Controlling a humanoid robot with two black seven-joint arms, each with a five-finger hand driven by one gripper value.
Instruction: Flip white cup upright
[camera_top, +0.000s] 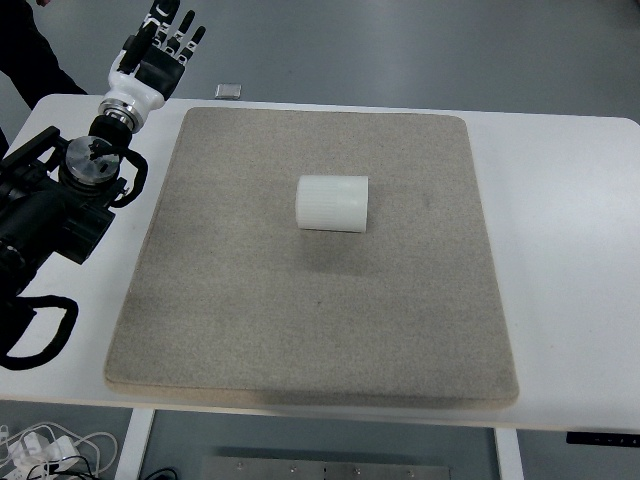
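Your white cup (333, 203) lies on its side just above the centre of the grey mat (250, 330), axis running three to nine o'clock. The left hand (165, 45) hovers far off at eleven o'clock, fingers spread, holding nothing. Approach carefully: the ribbed cylinder could roll toward twelve or six if you nudge it off-centre.

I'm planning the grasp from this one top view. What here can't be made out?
- White cup: lies on its side on the mat; which end is the open mouth cannot be told from this angle.
- Right hand: not in the top view at all.
- Left hand: fingers spread, only the topmost tip cut off by the top edge.
- Small flat object beyond the mat: too small to identify.
- Dark shape at the top-left corner: cut off by the edge.
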